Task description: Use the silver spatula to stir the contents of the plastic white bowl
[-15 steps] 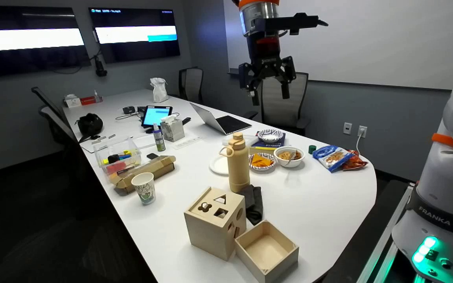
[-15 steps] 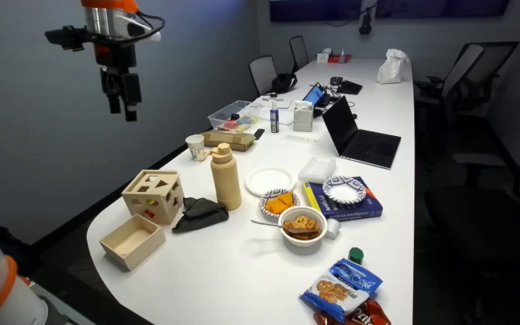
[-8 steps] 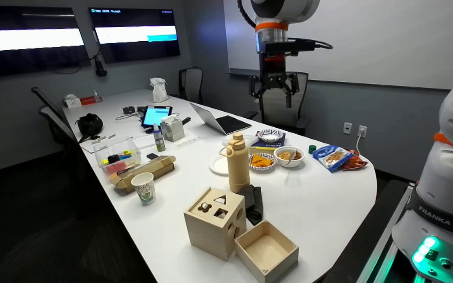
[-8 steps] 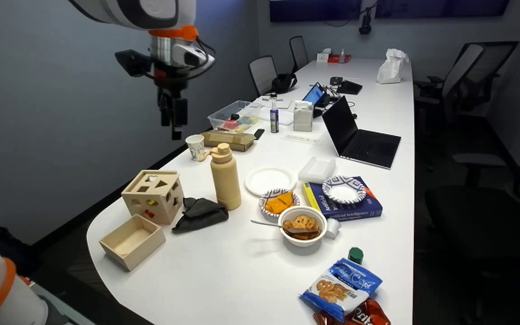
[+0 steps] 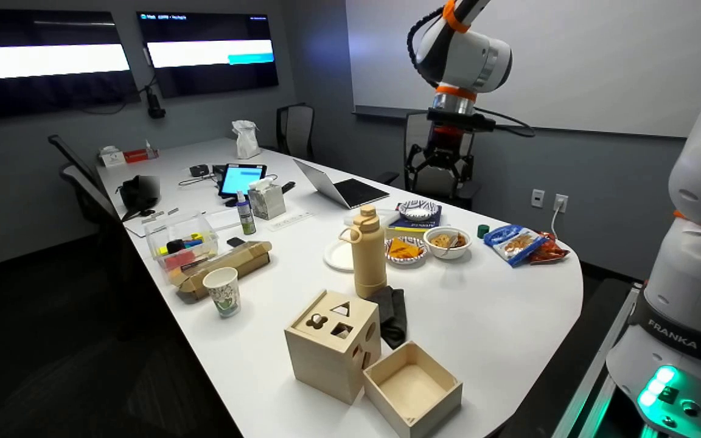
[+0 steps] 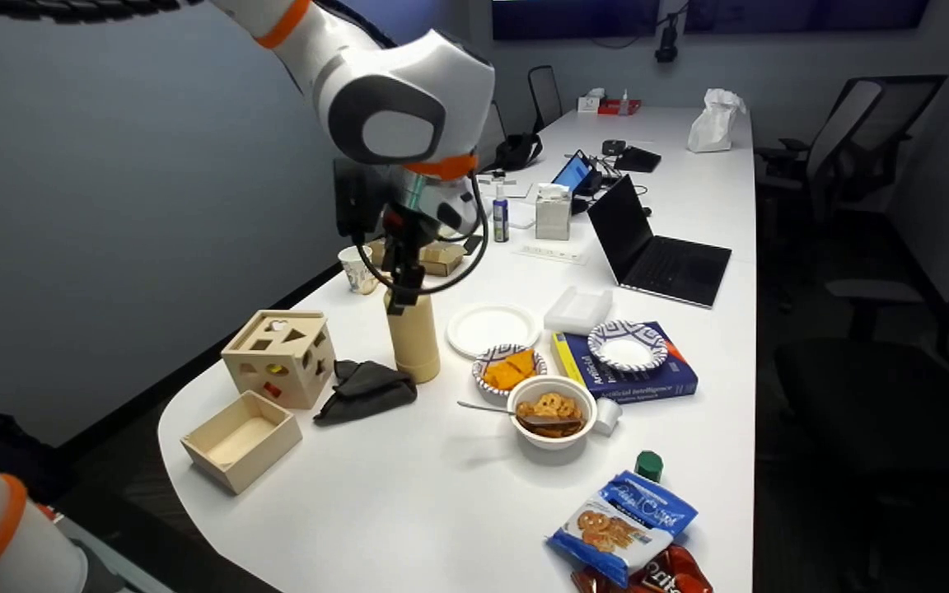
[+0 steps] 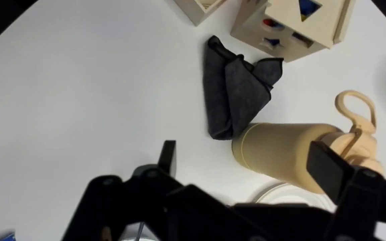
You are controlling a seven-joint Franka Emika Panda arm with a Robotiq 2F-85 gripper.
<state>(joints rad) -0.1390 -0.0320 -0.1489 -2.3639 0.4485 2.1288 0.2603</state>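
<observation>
Silver, the spatula leans in the white bowl, handle jutting past the rim, presumably for gripping; the pincer, spread wide, holds nothing.

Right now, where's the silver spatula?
In an exterior view, the silver spatula rests in the plastic white bowl, handle poking toward the picture's left, near the bowl of orange chips.

Listed are: spatula, smooth metal; white bowl, smooth plastic; open box, bare wood; cloth, matt; bottle, matt-coated; snack bag, glossy.
</observation>
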